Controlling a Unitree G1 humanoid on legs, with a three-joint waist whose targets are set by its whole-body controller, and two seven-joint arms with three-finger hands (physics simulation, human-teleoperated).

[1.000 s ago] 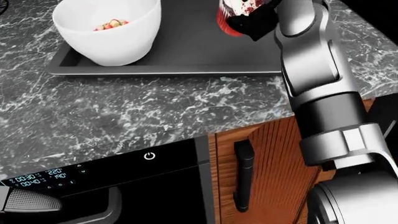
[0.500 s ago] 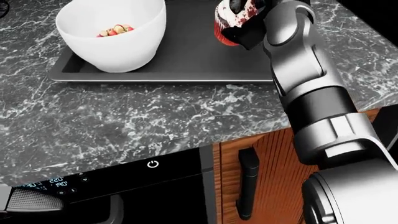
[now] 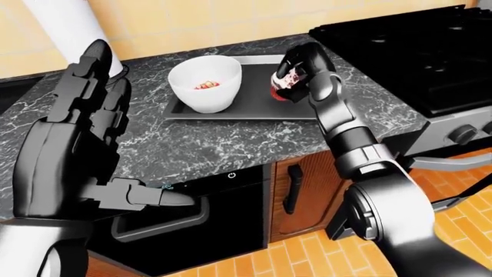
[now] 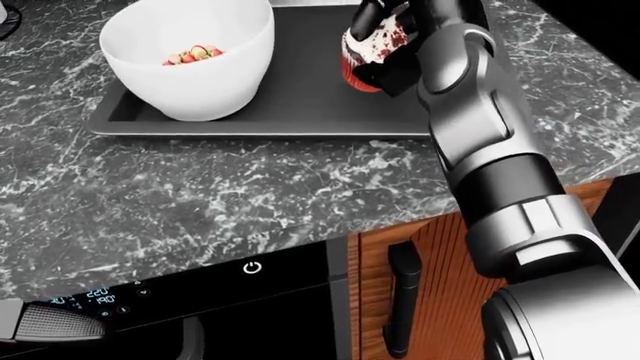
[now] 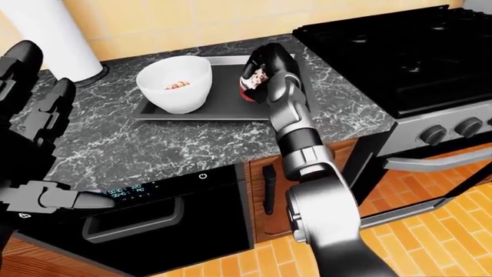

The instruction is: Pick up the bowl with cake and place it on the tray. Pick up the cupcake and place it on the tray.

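Observation:
A white bowl (image 4: 190,56) with small bits of cake inside stands on the left part of the dark tray (image 4: 300,97). My right hand (image 4: 385,34) is shut on the cupcake (image 4: 368,46), which has a red wrapper and white-and-red topping. The cupcake hangs over the tray's right part; whether it touches the tray I cannot tell. My left hand (image 3: 85,144) is open, fingers spread, held up close to the camera at the left of the left-eye view, far from the tray.
The tray lies on a grey marbled counter (image 4: 200,195). A black stove (image 3: 415,52) stands to the right. Below the counter are an oven panel (image 4: 150,296) and a wooden cabinet door (image 4: 420,285) with a black handle. A white cylinder (image 5: 53,34) stands at the upper left.
The head view has shifted slightly, so the tray and bowl sit lower in the picture. My right hand has carried the cupcake a bit leftward and further over the tray.

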